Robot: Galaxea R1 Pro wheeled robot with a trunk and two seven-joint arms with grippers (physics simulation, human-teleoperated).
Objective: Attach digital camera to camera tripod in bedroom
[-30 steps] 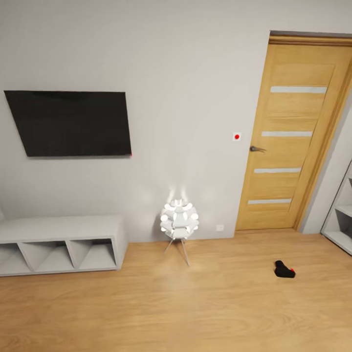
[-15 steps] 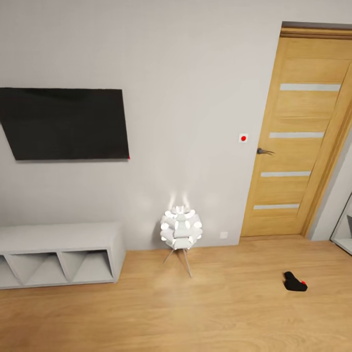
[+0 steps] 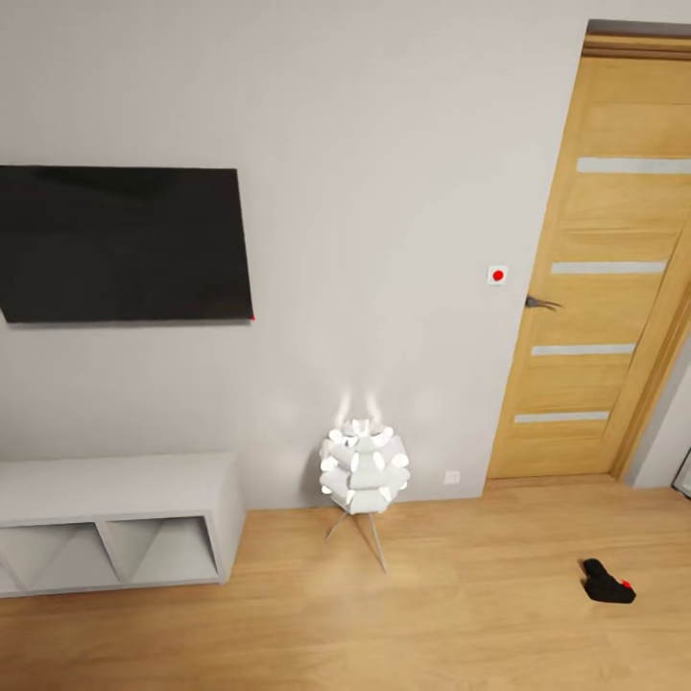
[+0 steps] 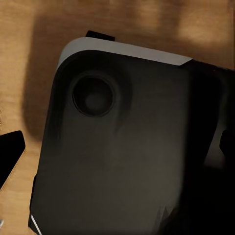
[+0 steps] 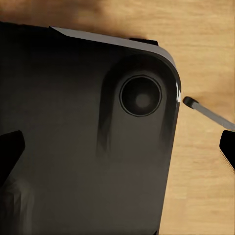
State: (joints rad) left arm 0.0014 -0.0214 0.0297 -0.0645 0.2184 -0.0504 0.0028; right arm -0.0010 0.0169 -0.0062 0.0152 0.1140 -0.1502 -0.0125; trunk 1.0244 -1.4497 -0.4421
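Left wrist view: robot base (image 4: 127,147) is a dark, near-black panel with rounded corners, light grey bevel along one edge, and one round recessed disc (image 4: 93,95) near a corner. A black fingertip (image 4: 10,154) sits beside the base at the frame edge.

Right wrist view: same black base (image 5: 83,137), grey bevel, round recess (image 5: 141,95) with a lighter centre. Beside the base is a thin grey rod (image 5: 208,112), and black fingertips (image 5: 10,149) at both frame edges.

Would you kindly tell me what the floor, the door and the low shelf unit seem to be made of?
Floor: light wood boards, satin, faint grain. Door: warm wood veneer with pale, perhaps frosted-glass, strips. Low shelf unit: matte grey, likely painted board, no grain visible.
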